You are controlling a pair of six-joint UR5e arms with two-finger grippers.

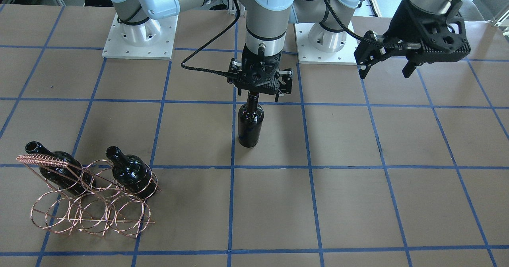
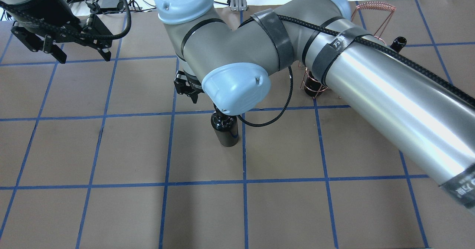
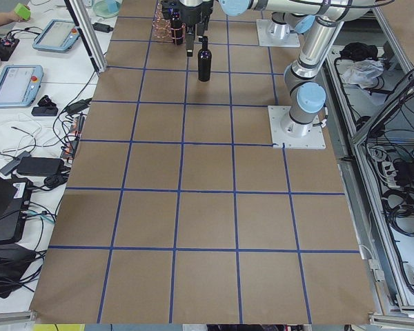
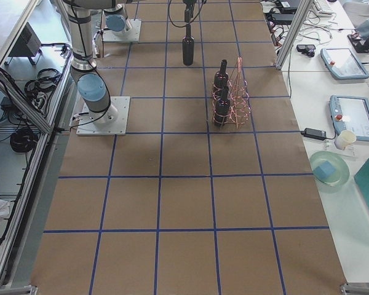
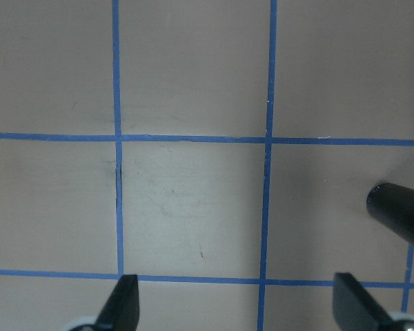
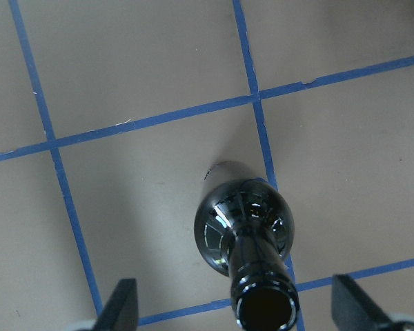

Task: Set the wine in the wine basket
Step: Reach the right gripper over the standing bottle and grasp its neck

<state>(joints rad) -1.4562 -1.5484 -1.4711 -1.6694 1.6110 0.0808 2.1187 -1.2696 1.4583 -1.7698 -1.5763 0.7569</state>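
One glossy black wine bottle point(image 1: 250, 123) stands upright on the table near the middle; it also shows in the overhead view point(image 2: 225, 128) and the right wrist view point(image 6: 245, 227). My right gripper point(image 1: 258, 93) hangs directly over its neck. In the right wrist view the gripper point(image 6: 238, 307) is open, with the bottle mouth between the spread fingers and not touching them. The copper wire wine basket point(image 1: 91, 209) lies at the table's far right side and holds two alike bottles point(image 1: 129, 171). My left gripper point(image 1: 385, 74) is open and empty above bare table.
The table point(image 1: 358, 203) is brown with a blue tape grid. The two arm bases point(image 1: 139, 40) stand at the robot's edge. The right arm's long link point(image 2: 389, 93) spans the overhead view and hides much of the basket. A black rounded end point(image 5: 400, 214) shows at the left wrist view's right edge.
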